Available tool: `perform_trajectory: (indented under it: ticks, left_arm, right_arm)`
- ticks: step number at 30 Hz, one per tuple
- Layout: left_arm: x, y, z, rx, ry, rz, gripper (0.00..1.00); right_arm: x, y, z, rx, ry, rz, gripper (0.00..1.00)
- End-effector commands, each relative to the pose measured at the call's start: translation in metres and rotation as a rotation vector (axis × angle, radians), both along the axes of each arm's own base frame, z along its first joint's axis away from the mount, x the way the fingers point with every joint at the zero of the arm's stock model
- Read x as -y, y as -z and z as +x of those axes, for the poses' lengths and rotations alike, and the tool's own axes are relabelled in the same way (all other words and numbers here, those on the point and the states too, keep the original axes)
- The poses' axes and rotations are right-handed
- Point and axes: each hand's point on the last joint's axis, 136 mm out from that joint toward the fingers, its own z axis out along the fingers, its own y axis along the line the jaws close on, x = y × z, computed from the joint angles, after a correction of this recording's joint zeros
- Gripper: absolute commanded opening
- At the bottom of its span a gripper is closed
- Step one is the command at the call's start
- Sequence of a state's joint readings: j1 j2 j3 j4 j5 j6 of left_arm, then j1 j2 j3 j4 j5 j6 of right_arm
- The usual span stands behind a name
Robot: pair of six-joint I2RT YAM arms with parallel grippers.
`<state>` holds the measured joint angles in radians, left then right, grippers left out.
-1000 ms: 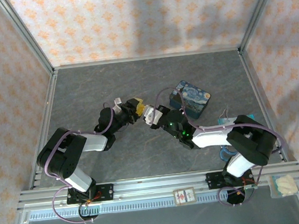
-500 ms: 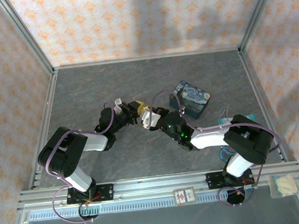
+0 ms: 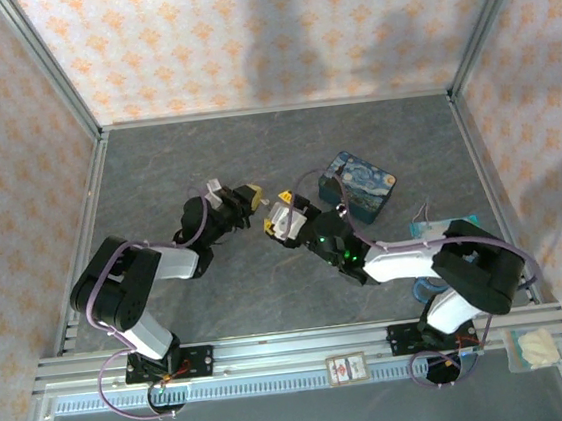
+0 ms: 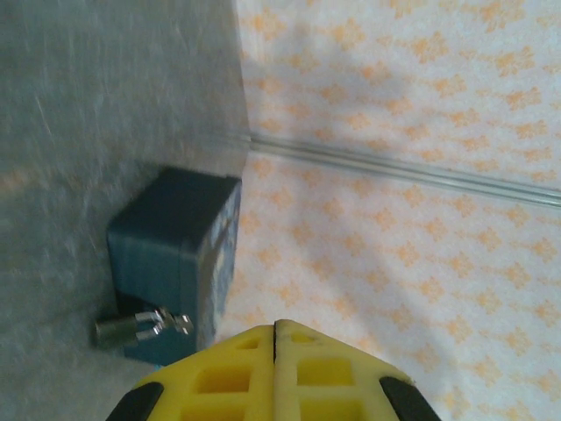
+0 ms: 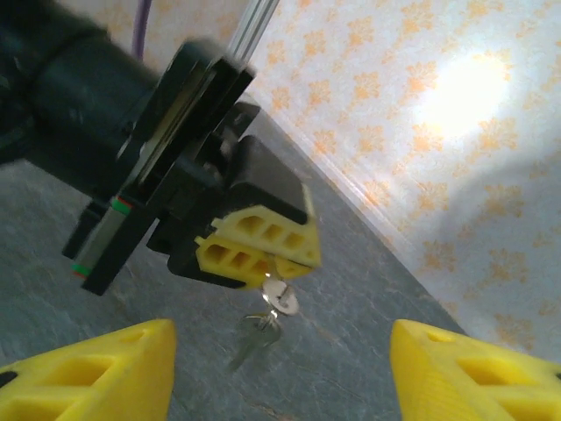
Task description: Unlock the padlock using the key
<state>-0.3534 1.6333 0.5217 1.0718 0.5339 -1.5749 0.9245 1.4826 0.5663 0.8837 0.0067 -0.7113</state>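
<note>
- We see the key (image 5: 254, 340), a thin silvery sliver, dangling over the marbled table (image 3: 156, 173) from the left gripper (image 5: 270, 272), pinched on it; long axis near upright, tip down
- The right gripper (image 3: 273, 214) gapes wide just right of it

No word, number or brand could be read anywhere; a small card (image 3: 345, 368) on the front rail, well behind the right gripper (image 3: 280, 219) toward the arm bases, bore red marks too small to make out; the painted box (image 3: 358, 184), near that gripper on its right, showed a swirled blue-and-yellow picture with no legible lettering.
</note>
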Motion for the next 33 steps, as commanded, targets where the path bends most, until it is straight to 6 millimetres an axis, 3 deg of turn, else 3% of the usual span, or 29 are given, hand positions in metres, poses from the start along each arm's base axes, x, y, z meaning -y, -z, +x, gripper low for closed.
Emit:
perform_trajectory:
  ticks: [1, 4, 7, 12, 15, 16, 17, 26, 33]
  left_arm:
    - [-0.012, -0.014, 0.013, 0.108, -0.013, 0.137, 0.0]
    - [-0.012, -0.02, 0.018, 0.176, 0.01, 0.254, 0.0]
    - [-0.012, -0.028, 0.022, 0.247, 0.028, 0.371, 0.0]
    - [-0.011, -0.068, 0.014, 0.472, 0.034, 0.45, 0.0]
    - [-0.005, -0.098, 0.001, 0.636, 0.057, 0.443, 0.0]
    - [-0.004, -0.105, -0.003, 0.674, 0.061, 0.437, 0.0]
    - [-0.004, -0.11, -0.006, 0.704, 0.064, 0.436, 0.0]
    - [-0.012, -0.098, 0.001, 0.662, 0.025, 0.538, 0.0]
    - [-0.016, -0.089, 0.002, 0.608, 0.011, 0.534, 0.0]
  right_arm:
    - [0.014, -0.02, 0.002, -0.14, 0.041, 0.203, 0.65]
    - [0.035, -0.029, 0.024, -0.287, 0.153, 0.345, 0.66]
    - [0.066, -0.024, 0.056, -0.448, 0.342, 0.429, 0.66]
    - [0.135, -0.018, 0.089, -0.601, 0.666, 0.567, 0.68]
    - [0.177, -0.011, 0.093, -0.655, 0.834, 0.624, 0.73]
    - [0.187, -0.009, 0.092, -0.665, 0.866, 0.635, 0.91]
    - [0.197, -0.005, 0.091, -0.679, 0.903, 0.656, 1.0]
    - [0.257, 0.052, 0.073, -0.878, 1.077, 0.819, 0.99]
    - [0.281, 0.08, 0.071, -0.957, 1.141, 0.892, 0.95]
